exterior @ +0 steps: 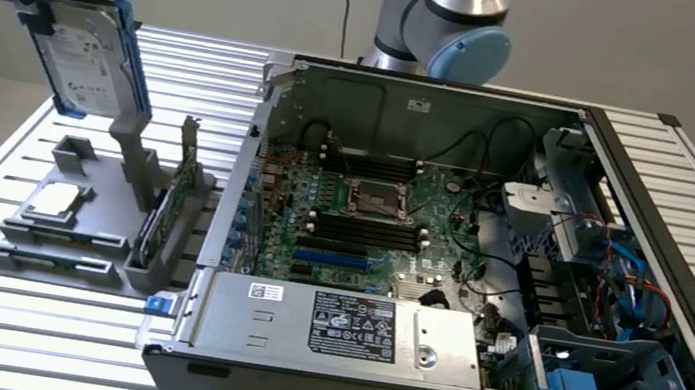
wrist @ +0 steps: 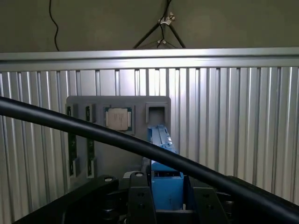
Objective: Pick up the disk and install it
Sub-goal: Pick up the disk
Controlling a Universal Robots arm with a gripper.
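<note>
The slatted metal table (exterior: 20,333) carries an open computer case (exterior: 400,101) lying on its side, so its inside can be reached from above. In it are the main board (exterior: 373,208), a grey power box (exterior: 344,326) along the near edge, and a blue drive cage (exterior: 606,375) in the corner at the exterior view's right.

Beside the case, a grey tray (exterior: 57,253) keeps loose parts apart: a circuit card (exterior: 184,184) on edge in a slot and a small square chip (exterior: 57,202) lying flat.

The disk (exterior: 90,55) hangs upright over the tray's tall stand (exterior: 133,142) (I can't tell whether it is quite clear of it). The gripper (exterior: 38,8) holds the disk at its upper end, fingers pinching it across its thickness.
</note>
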